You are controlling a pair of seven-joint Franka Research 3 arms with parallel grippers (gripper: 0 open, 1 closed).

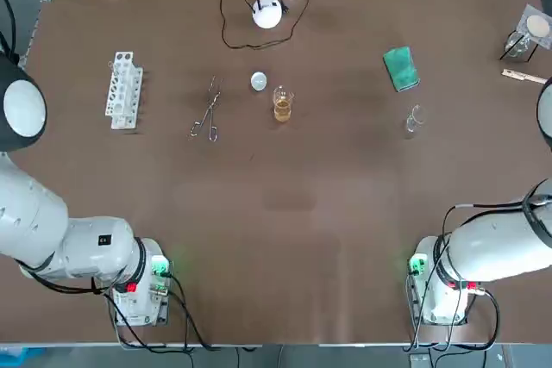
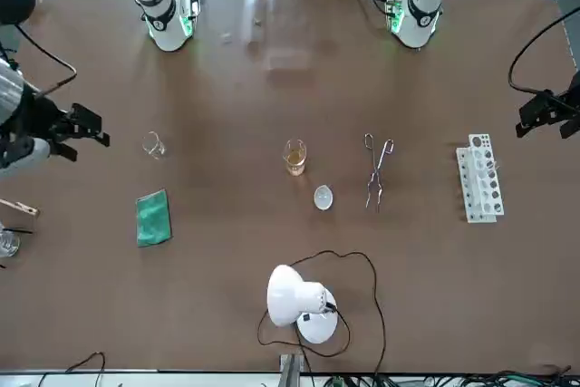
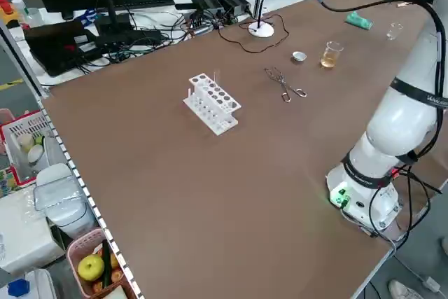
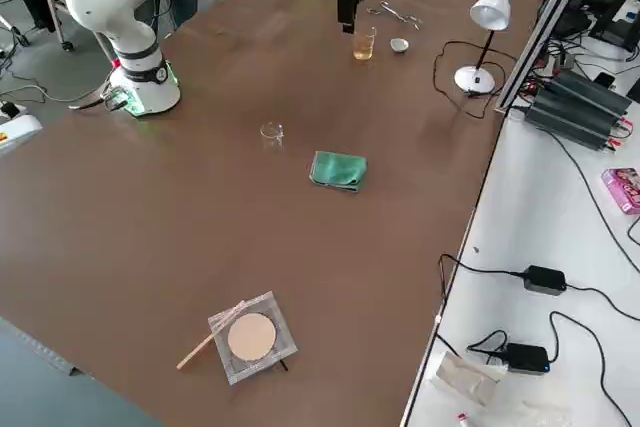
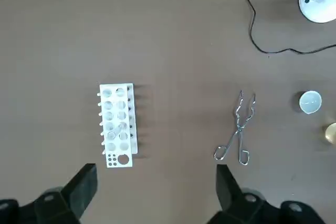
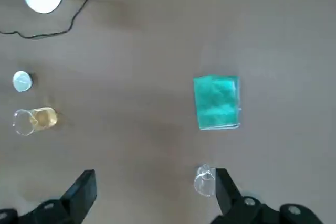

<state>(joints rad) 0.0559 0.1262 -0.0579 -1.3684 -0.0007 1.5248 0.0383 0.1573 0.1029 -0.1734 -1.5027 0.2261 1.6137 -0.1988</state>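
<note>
My left gripper (image 5: 155, 195) hangs open high above the table, with nothing between its fingers. Below it lie a white test-tube rack (image 5: 118, 124) and metal tongs (image 5: 237, 129). My right gripper (image 6: 155, 195) is also open and empty, high over the table's right part. Nearest below it stands a small empty glass beaker (image 6: 205, 180), with a folded green cloth (image 6: 217, 102) beyond. In the front view the left gripper (image 2: 550, 117) is beside the rack (image 2: 479, 178) and the right gripper (image 2: 89, 129) is near the small beaker (image 2: 153, 144).
A beaker of amber liquid (image 1: 282, 105) and a small white dish (image 1: 259, 82) sit mid-table by the tongs (image 1: 207, 109). A white desk lamp (image 1: 267, 13) with a looped cable stands at the far edge. A square wire gauze on a tripod and a wooden stick (image 1: 523, 77) lie far right.
</note>
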